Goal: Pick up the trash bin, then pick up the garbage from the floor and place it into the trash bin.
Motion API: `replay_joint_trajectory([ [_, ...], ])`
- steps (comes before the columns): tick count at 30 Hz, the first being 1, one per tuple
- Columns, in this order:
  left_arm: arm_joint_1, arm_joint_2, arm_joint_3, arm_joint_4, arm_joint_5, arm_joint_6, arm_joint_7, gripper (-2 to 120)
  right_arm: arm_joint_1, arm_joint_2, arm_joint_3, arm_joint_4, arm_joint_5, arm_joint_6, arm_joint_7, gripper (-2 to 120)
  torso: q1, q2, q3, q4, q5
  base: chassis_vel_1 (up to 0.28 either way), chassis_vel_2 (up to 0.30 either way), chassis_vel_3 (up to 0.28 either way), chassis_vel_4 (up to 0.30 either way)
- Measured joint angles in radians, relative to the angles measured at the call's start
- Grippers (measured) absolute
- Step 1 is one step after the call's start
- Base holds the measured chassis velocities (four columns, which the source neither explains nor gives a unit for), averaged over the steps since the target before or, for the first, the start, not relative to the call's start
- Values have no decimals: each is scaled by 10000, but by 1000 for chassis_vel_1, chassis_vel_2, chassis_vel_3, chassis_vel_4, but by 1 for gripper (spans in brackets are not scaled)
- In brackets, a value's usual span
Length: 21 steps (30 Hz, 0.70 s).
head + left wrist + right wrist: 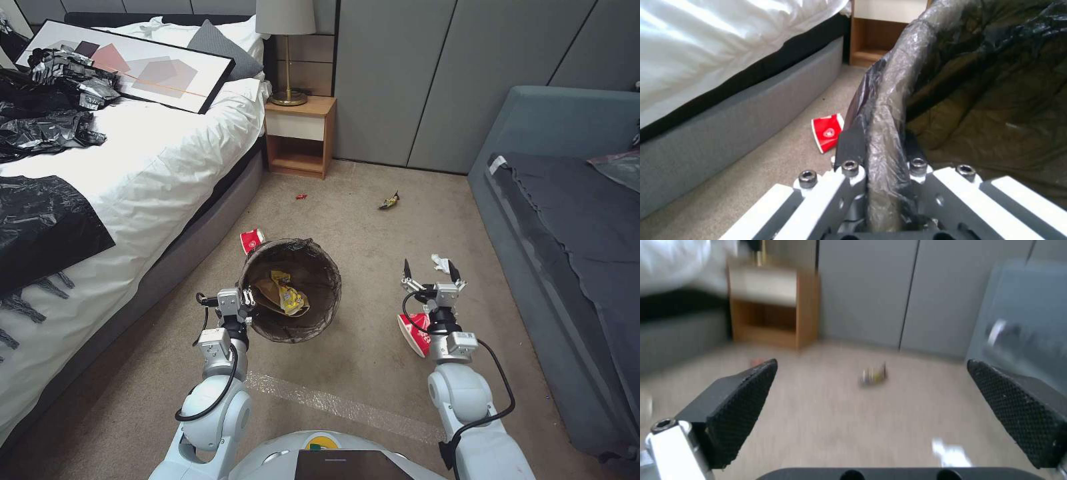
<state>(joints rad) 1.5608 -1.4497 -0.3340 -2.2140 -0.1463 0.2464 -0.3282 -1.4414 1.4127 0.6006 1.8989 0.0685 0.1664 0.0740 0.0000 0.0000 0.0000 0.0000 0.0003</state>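
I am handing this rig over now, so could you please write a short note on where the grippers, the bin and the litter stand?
Left gripper: shut on the trash bin rim, holding it.
Right gripper: open, empty, above the floor.
Done: a yellow wrapper and tan paper bag lie in the bin.
Left on the floor: red cup beside the bin, red cup under the right arm, white tissue, yellow wrapper, small red scrap.

Bag-lined trash bin (291, 291), mid-frame, holds a yellow wrapper (288, 292). Red cups (252, 240) (415, 335), a white scrap, probably tissue (440, 263), and another wrapper (389, 201) lie on the floor (360, 373).
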Motion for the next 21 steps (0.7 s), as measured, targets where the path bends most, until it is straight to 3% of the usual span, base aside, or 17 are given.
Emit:
replay_joint_trajectory([
  [1, -3, -2, 1, 13, 13, 5, 0, 3, 130, -133, 166, -285, 60, -882, -327, 100, 0, 0, 0, -1, -2, 0, 0, 0, 0],
  [3, -1, -11, 19, 13, 26, 19, 0, 3, 368, -214, 294, -746, 65, -1640, -518, 100, 0, 0, 0, 0, -1, 0, 0, 0, 0],
  [7, 7, 4, 14, 22, 35, 24, 1, 3, 804, -316, 441, -1858, -21, -2481, -793, 100, 0, 0, 0, 1, -1, 0, 0, 0, 0],
  [21, 17, 61, 35, 76, 33, 34, -10, 3, 2036, -506, 349, -5181, -112, -2688, -1436, 100, 0, 0, 1, 1, -1, 0, 0, 0, 0],
])
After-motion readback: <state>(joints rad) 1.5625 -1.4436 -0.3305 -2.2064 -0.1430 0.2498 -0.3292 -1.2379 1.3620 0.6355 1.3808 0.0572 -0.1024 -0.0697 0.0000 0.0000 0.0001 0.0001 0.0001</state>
